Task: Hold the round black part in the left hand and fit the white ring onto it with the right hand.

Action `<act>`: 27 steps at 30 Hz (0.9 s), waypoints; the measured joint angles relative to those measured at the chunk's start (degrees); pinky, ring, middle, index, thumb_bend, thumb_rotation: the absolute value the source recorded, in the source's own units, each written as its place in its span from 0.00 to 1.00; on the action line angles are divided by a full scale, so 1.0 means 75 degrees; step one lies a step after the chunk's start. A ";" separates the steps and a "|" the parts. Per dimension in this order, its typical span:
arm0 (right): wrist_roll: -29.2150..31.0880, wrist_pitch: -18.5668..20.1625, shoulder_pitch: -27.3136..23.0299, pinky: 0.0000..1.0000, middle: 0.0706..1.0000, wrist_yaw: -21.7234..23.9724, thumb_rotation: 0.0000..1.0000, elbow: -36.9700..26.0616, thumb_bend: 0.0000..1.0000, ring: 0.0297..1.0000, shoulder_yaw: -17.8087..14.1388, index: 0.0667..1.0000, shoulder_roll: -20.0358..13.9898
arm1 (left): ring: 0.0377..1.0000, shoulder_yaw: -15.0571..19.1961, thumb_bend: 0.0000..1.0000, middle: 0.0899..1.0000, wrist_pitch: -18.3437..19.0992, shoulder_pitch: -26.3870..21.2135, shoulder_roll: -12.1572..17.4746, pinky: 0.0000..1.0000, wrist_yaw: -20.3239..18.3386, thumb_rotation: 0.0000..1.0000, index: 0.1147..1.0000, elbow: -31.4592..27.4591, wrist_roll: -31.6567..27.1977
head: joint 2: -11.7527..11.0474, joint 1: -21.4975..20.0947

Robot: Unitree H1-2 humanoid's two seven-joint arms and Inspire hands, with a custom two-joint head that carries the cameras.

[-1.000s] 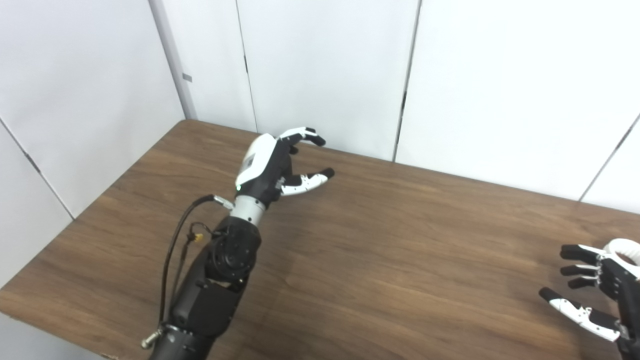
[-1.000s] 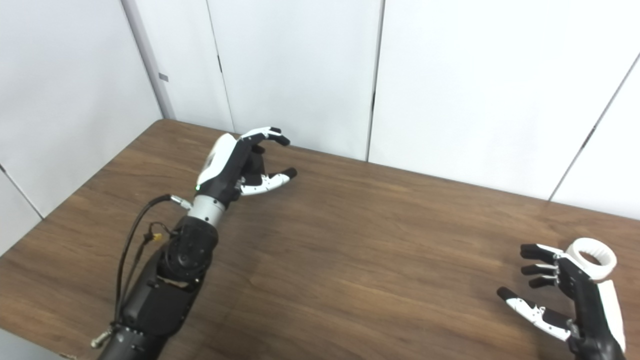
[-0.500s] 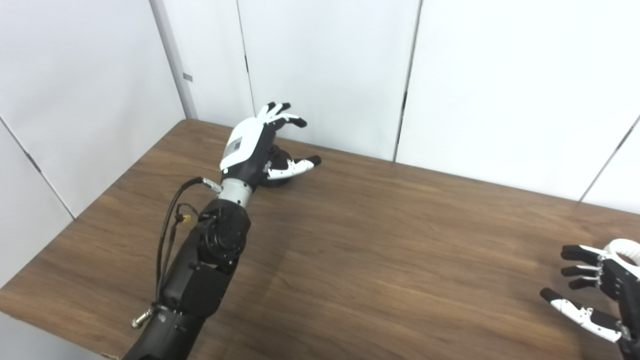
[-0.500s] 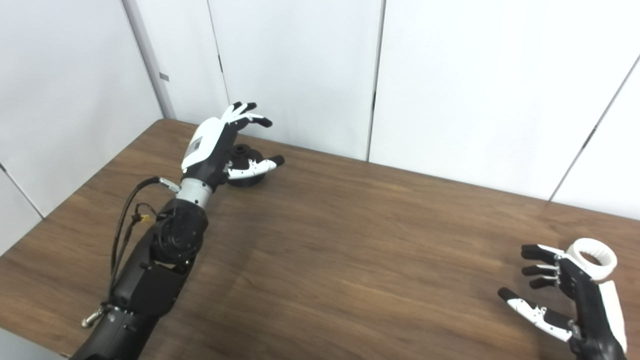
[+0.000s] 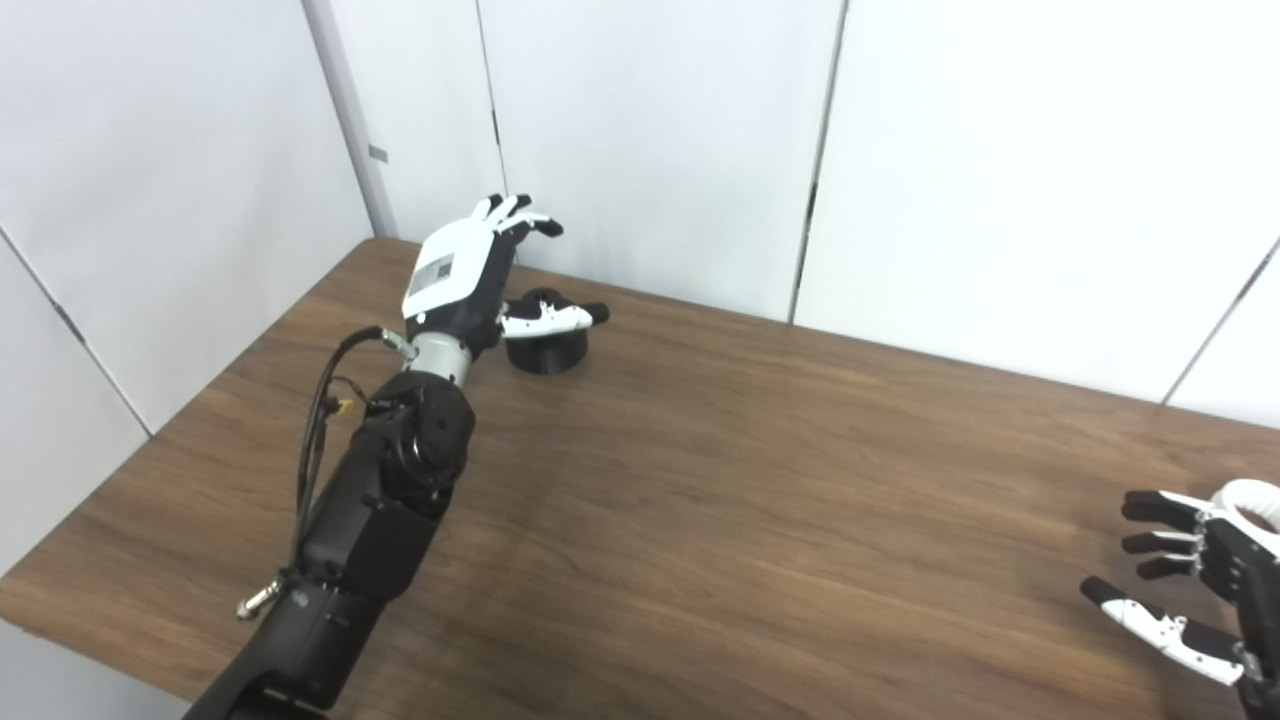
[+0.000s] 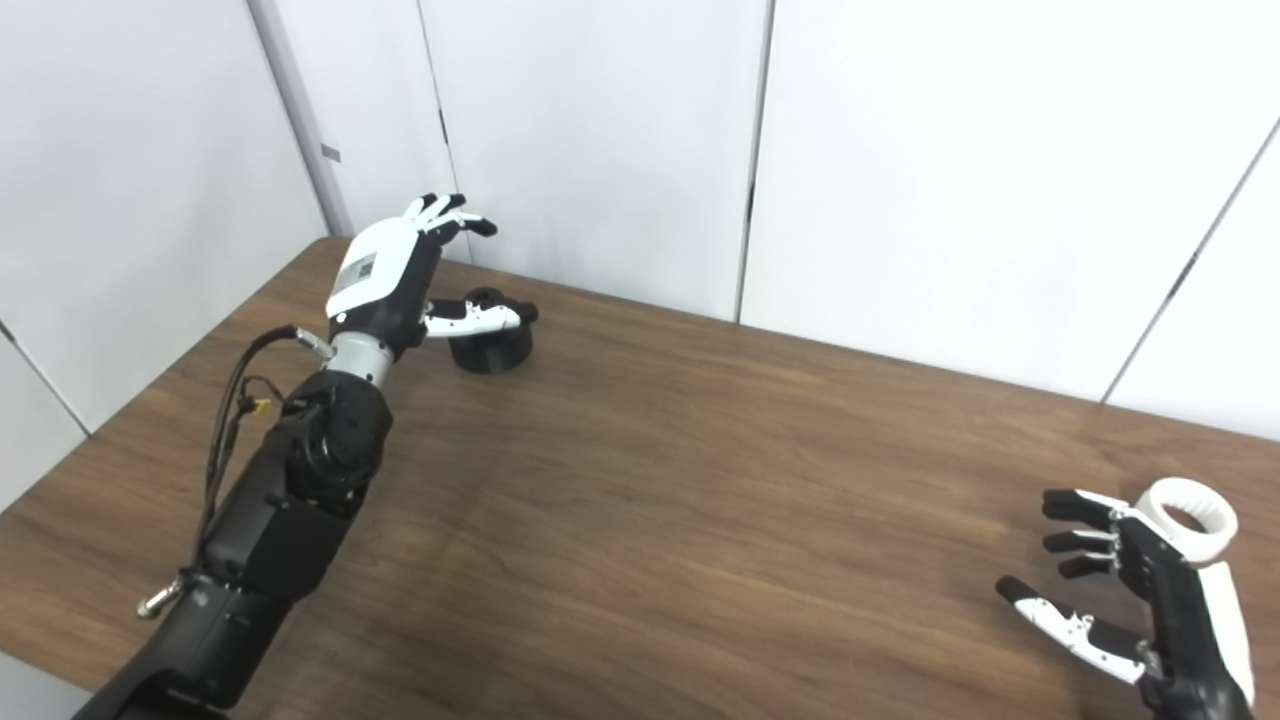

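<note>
Left eye view: left hand (image 5: 470, 275) spread open, empty, above the round black part (image 5: 546, 345) at the table's (image 5: 760, 500) far-left corner; right hand (image 6: 1140, 590) part shut beside the white ring (image 6: 1190, 515); a careless close could knock the part away.

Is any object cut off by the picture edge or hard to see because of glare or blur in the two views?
Left eye view: the white ring is cut by the right edge, half hidden behind the right hand. Right eye view: the ring shows whole. In both views the light is even, without glare; the black part is sharp, the left hand slightly soft.
</note>
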 measured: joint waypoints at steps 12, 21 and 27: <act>0.0001 -0.0008 -0.0003 0.50 0.67 0.0001 0.04 0.0002 0.57 0.58 0.0001 0.66 0.0001 | 1.00 -0.0314 1.00 1.00 0.0613 -0.0216 0.0450 1.00 -0.0195 0.50 0.81 0.0548 0.0304 | 0.0023 -0.0035; -0.0029 -0.0003 -0.0003 0.50 0.67 0.0001 0.04 -0.0010 0.57 0.59 0.0002 0.66 0.0004 | 1.00 -0.0737 1.00 1.00 0.1065 -0.0549 0.0935 0.98 -0.0639 0.57 0.83 0.1105 0.0497 | 0.0047 -0.0094; -0.0035 0.0013 -0.0001 0.50 0.67 0.0006 0.04 -0.0078 0.57 0.59 0.0003 0.66 0.0012 | 1.00 -0.0853 1.00 1.00 0.1088 -0.0581 0.0999 1.00 -0.0917 0.56 0.82 0.1387 0.0408 | 0.0059 -0.0152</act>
